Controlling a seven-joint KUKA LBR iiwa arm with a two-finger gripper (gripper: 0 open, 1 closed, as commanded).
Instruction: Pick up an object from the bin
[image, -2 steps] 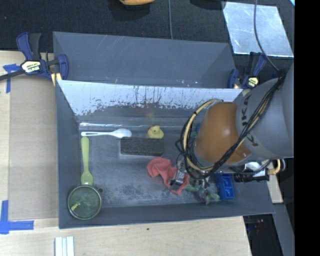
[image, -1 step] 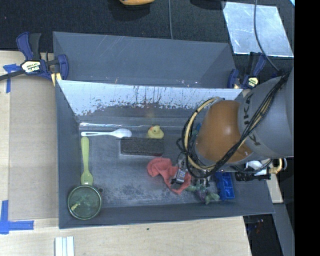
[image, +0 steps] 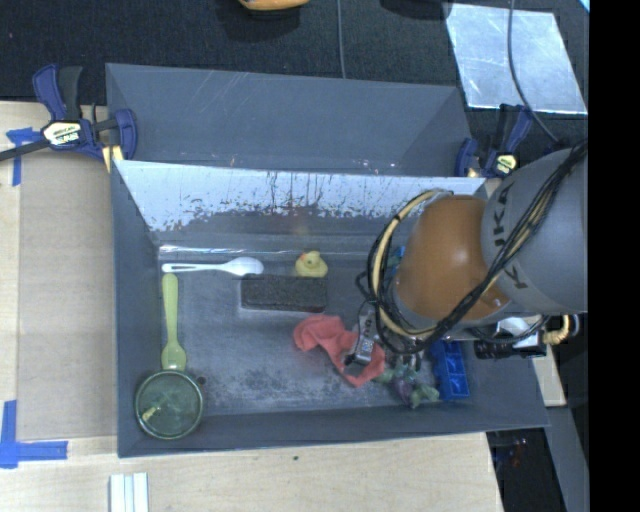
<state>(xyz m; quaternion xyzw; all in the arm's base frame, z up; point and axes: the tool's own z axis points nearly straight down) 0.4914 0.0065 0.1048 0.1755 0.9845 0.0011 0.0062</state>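
Note:
My gripper (image: 365, 343) is low in the bin's front right part, under the arm's orange cover. It sits right on the right end of a crumpled red cloth (image: 318, 335), which spreads left from it and also pokes out below it. A small dark green and purple thing (image: 414, 390) lies just right of the gripper by the front wall. Beside that lies a blue ridged block (image: 453, 373), partly hidden by the arm.
A black rectangular sponge (image: 284, 293) lies left of the gripper at mid bin, with a small yellow duck (image: 311, 264) behind it. A white plastic spoon (image: 222, 267) lies at the back left. A green long-handled strainer (image: 169, 398) fills the front left corner.

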